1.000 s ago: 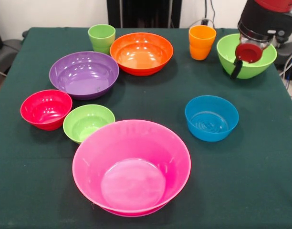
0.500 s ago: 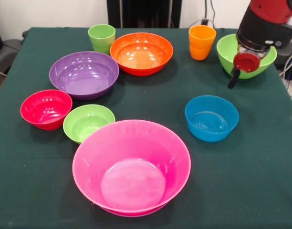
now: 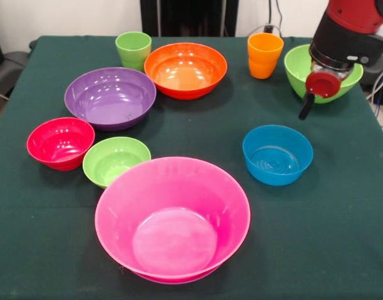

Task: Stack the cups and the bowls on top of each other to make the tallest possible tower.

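The bowls and cups are glossy moulded plastic. I judge them light, stiff and slick, unlikely to break but quick to skid on the green-clothed worktop point(image 3: 342, 237) or slip from a pinch. The rim looks like the best place to take hold, one finger inside the wall and one outside; the cups could also be gripped across the body above the stepped base.

Counted in the front view, there are seven bowls — a huge pink bowl point(image 3: 173, 219) nearest the camera, one purple bowl point(image 3: 110, 98), one large orange bowl point(image 3: 186, 70), one large lime bowl point(image 3: 323, 73) at the far right, then small ones in blue point(image 3: 278, 154), red point(image 3: 60, 143) and lime point(image 3: 116, 160). There are two cups — a light green cup point(image 3: 133, 50) and an orange cup point(image 3: 265, 55) along the far edge.

Nothing is nested yet; every piece stands alone and upright, though the small lime bowl sits just beside the pink one.

The hand point(image 3: 307, 107) hangs in front of the large lime bowl, carrying nothing. Only one dark finger shows below its red disc, so I cannot tell how wide it stands.
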